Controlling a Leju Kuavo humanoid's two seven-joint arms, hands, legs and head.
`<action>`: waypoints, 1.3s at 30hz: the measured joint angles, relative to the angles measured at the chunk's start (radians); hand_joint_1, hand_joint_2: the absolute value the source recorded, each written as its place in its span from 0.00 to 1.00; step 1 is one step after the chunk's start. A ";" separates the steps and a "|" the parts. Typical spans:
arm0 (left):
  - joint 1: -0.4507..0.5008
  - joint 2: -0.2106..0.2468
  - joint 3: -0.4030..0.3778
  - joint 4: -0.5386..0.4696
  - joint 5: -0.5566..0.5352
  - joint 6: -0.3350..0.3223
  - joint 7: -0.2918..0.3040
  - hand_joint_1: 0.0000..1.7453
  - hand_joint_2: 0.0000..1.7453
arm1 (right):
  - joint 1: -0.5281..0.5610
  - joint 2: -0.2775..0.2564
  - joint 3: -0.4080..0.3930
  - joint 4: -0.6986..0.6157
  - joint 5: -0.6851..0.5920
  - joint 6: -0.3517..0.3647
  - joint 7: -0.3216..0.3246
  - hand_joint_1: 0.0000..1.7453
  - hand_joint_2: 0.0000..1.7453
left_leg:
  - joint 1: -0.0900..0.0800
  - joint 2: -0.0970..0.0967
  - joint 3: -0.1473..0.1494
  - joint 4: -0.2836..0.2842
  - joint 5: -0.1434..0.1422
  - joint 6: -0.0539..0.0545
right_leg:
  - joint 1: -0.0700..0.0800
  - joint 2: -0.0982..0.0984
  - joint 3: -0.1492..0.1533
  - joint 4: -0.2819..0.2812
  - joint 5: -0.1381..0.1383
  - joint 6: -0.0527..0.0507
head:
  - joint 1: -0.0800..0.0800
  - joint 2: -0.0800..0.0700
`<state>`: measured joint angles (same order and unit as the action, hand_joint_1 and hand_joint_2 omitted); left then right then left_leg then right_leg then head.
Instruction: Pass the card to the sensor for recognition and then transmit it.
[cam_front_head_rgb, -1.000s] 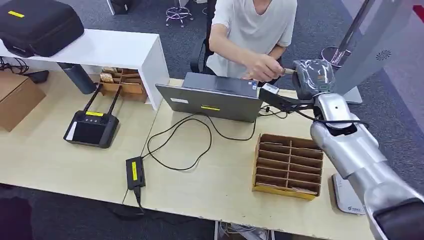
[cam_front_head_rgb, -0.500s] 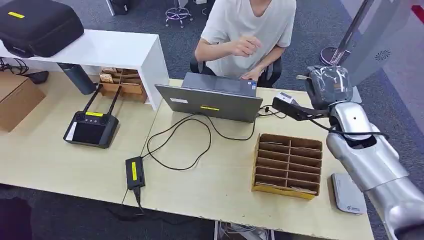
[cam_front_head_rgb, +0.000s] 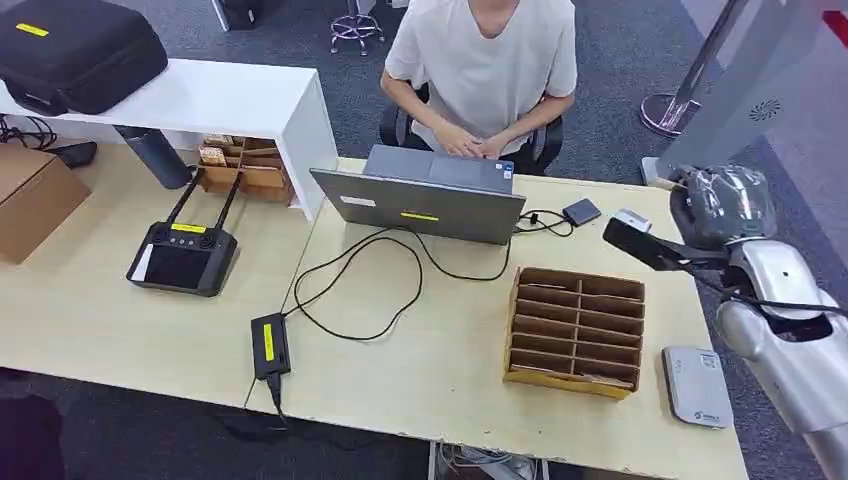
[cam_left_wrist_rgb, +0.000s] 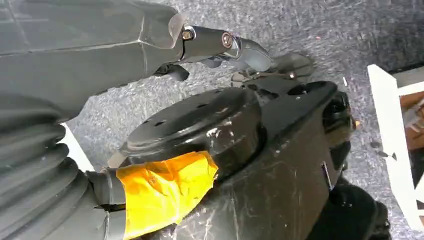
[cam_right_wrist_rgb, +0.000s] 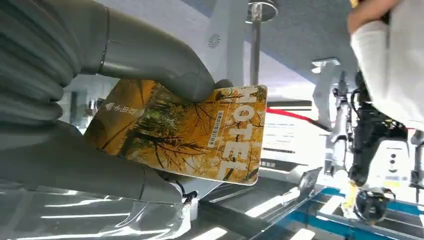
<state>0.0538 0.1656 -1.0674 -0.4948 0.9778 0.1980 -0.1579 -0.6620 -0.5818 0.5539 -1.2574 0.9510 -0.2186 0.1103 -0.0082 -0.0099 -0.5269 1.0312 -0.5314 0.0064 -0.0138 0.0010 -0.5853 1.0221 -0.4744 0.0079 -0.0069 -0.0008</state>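
Note:
An orange hotel card (cam_right_wrist_rgb: 190, 130) with a tree picture is pinched between the thumb (cam_right_wrist_rgb: 150, 55) and the fingers of my right hand. In the head view my right hand (cam_front_head_rgb: 722, 205), wrapped in clear plastic, hangs above the table's far right edge, behind the flat grey-white sensor (cam_front_head_rgb: 697, 387) lying at the front right corner. There the hand hides the card. My left hand (cam_left_wrist_rgb: 150, 45) hangs over the carpet with a dark finger (cam_left_wrist_rgb: 225, 41) stretched out and nothing in it.
A person (cam_front_head_rgb: 485, 60) sits behind the grey laptop (cam_front_head_rgb: 420, 205), both hands at its keyboard. A wooden compartment box (cam_front_head_rgb: 577, 330) stands left of the sensor. A small dark device (cam_front_head_rgb: 581, 211) on a cable, a power brick (cam_front_head_rgb: 270, 345) and a black controller (cam_front_head_rgb: 183, 255) lie on the table.
The person's hand, which met my right hand a second ago, has pulled back to the laptop. My right hand has swung right and toward me, away from the laptop.

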 joint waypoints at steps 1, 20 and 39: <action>0.003 0.001 0.000 -0.008 0.006 0.011 0.001 0.00 1.00 | 0.021 -0.012 -0.011 -0.016 -0.008 0.001 0.004 1.00 1.00 | 0.000 0.000 0.000 0.000 0.000 0.000 | 0.000 0.000 0.000 0.000 0.000 0.000 | -0.001 0.000; 0.021 0.035 -0.003 -0.106 0.067 0.063 0.000 0.00 1.00 | 0.220 -0.146 -0.141 -0.191 -0.050 0.066 0.028 1.00 1.00 | 0.000 -0.002 -0.001 0.000 0.000 0.000 | 0.000 -0.002 0.000 0.000 0.000 0.000 | -0.001 0.000; 0.021 0.052 -0.027 -0.128 0.135 0.064 -0.012 0.00 1.00 | 0.474 -0.188 -0.249 -0.278 -0.067 0.103 0.061 1.00 1.00 | 0.000 -0.002 -0.002 0.000 0.000 0.000 | 0.000 -0.002 -0.001 0.000 0.000 0.000 | -0.001 0.000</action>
<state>0.0749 0.2178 -1.0941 -0.6230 1.1124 0.2625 -0.1701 -0.1876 -0.7698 0.3044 -1.5358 0.8839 -0.1156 0.1709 -0.0081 -0.0118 -0.5292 1.0308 -0.5314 0.0065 -0.0138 -0.0013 -0.5861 1.0221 -0.4746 0.0079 -0.0076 -0.0008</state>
